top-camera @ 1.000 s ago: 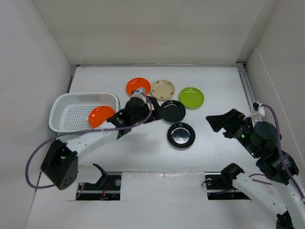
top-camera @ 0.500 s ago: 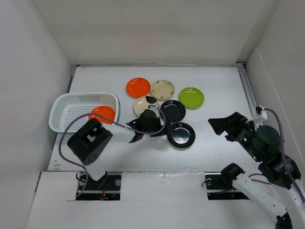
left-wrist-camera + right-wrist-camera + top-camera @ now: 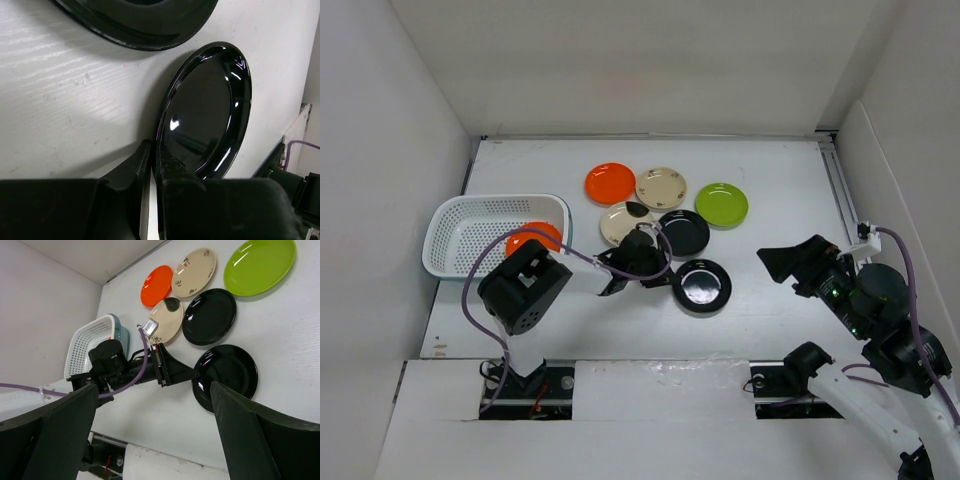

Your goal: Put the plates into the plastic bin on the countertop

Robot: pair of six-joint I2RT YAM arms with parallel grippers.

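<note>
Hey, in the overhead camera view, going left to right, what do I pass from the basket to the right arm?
Basket → far orange plate → far beige plate → green plate → right pincer.

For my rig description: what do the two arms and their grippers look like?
Both arms have white links and black joint housings. A purple cable loops along the left arm. A greyish-purple one follows the right arm, which shows a green light. The left gripper and right gripper have black, wedge-shaped fingers.
</note>
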